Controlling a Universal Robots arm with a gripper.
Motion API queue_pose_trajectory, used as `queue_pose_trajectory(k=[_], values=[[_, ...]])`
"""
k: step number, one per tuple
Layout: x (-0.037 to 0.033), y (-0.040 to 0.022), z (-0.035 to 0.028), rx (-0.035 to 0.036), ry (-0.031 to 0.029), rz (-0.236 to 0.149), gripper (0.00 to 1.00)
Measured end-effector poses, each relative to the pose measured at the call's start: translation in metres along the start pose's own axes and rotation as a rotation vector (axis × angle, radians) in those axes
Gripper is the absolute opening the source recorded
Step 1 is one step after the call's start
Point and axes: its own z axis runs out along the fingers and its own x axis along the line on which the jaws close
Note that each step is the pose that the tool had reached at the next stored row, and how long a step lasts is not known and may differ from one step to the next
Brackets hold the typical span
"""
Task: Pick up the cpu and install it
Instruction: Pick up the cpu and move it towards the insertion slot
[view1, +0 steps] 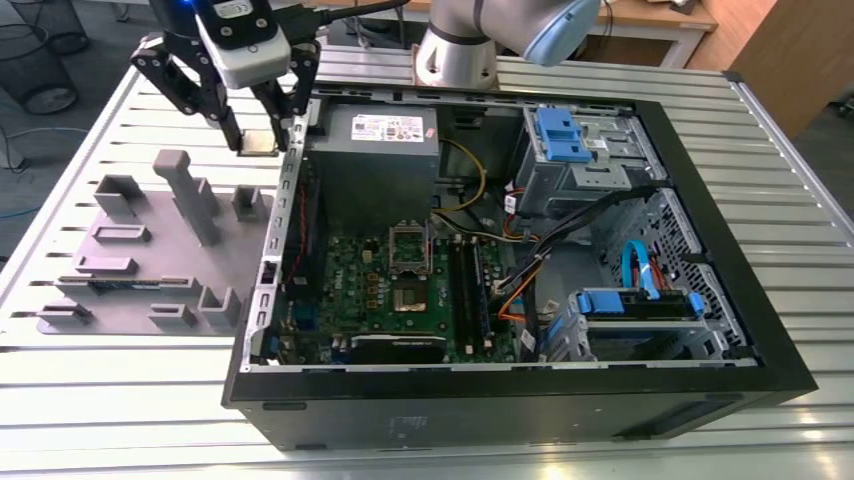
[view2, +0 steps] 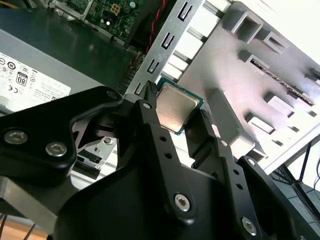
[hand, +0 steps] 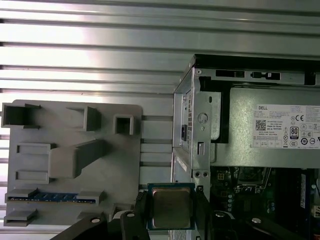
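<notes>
The black metal gripper (hand: 171, 200) clamps the small, square, silver-topped, green-rimmed cpu (hand: 171, 212), its fingers hiding two edges. The chip hangs above the open black computer case's (view1: 747, 300) side wall, near the grey plastic fixture (view1: 147, 250).

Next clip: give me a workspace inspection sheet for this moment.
Surface: slatted metal table, bearing an open computer case and a grey fixture plate.
Job's things: cpu clamped in the gripper, beside the case wall; motherboard in the case.
Clutter: nothing seen.
Gripper: shut on the cpu.
Cables: orange, yellow and blue leads inside the case.
Surroundings: wire bin, wooden desk.
</notes>
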Motion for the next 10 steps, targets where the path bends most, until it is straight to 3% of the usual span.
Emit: queue_pose_trajectory(k=[4, 10], values=[[-0.0067, -0.0001, 0.0003, 0.0000, 0.0001, 0.000, 0.47], [-0.0225, -0.0003, 0.0010, 0.0000, 0.0005, 0.000, 0.47]])
